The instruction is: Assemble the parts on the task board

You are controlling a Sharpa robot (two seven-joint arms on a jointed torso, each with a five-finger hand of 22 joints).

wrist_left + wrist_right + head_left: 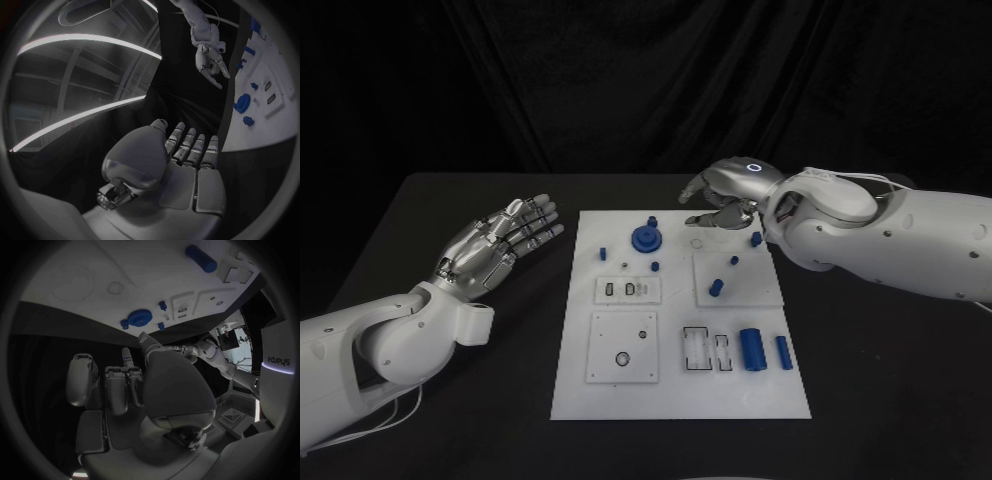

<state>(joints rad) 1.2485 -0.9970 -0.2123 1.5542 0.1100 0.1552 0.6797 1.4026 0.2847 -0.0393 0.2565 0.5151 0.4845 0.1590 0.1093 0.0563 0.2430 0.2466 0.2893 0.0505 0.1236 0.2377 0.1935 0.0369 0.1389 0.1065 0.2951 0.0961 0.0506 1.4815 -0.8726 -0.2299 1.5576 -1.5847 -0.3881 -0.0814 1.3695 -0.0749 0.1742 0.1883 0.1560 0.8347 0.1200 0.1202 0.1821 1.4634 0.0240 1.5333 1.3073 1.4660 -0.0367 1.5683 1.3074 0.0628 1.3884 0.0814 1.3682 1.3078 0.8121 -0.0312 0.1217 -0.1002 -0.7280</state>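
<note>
On the tabletop (473, 190), the task board (678, 400) ran lengthwise near to far; left hand (495, 245) hovered spread and empty, right hand (721, 200) curled, its hold unclear.

Black worktop (473, 400) carries everything, matte, dark. Black curtain (589, 80) hangs in folds right behind worktop's far edge, closing off whole background.

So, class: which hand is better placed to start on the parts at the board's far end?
Right: the right hand hovers over the board's far edge; the left hand hovers beside it, open.
</note>
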